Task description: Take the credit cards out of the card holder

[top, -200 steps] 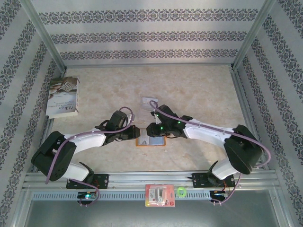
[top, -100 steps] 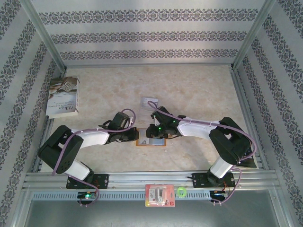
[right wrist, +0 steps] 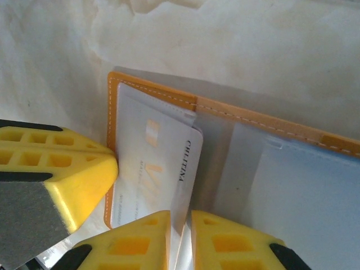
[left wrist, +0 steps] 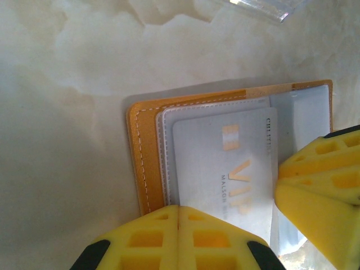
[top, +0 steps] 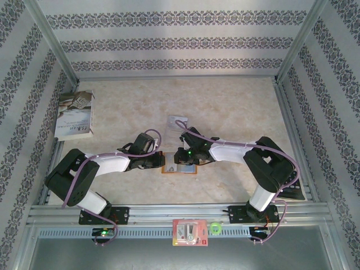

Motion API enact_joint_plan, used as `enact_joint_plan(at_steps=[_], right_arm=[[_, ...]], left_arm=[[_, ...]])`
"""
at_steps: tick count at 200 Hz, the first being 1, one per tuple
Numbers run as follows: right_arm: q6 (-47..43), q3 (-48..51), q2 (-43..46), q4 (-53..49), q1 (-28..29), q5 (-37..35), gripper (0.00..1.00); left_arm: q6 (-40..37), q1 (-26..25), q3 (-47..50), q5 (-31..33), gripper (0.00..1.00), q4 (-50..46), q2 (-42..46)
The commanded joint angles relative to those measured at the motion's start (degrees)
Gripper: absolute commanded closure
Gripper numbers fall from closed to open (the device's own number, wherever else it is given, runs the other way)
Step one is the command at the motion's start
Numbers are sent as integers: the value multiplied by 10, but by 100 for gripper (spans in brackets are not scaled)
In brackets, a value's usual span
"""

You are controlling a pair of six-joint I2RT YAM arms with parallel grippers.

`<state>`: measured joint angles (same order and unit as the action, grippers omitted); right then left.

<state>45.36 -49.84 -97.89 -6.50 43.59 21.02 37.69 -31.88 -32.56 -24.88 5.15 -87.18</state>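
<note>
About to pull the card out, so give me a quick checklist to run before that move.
1. Wallet open on the table: ok.
2. Right tool shut on card edge: not yet, still closing.
3. Left tool shut at wallet's edge: ok.
4. Left tool actually pinning wallet: cannot tell.
5. Card out of wallet: not ok, lies inside.
6. Another card beneath: cannot tell.

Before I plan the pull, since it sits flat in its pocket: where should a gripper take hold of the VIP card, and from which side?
Probably take the VIP card by its free long edge, printed CHILTINA, which pokes out toward the fold of the card holder. Come from the fold side; the other edges lie inside the stitched pocket.
</note>
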Motion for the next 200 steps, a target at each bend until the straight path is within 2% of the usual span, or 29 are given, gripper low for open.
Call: enact_joint_plan(at_steps=[1, 62, 87, 139, 200], right_arm=[[11, 6, -8, 13, -4, 13, 82], [22, 14, -21, 38, -4, 33, 83], [26, 22, -14, 42, -8, 29, 100], [35, 66, 40, 40, -16, -5, 100], [24, 77, 106, -39, -20, -55, 100]], left_arm=[[-11, -6, 2, 11, 97, -33, -17], [-8, -6, 3, 7, 98, -27, -20], [-8, -6, 3, 8, 98, -30, -18], [-6, -4, 5, 10, 99, -29, -16], [-5, -4, 4, 9, 99, -29, -9]])
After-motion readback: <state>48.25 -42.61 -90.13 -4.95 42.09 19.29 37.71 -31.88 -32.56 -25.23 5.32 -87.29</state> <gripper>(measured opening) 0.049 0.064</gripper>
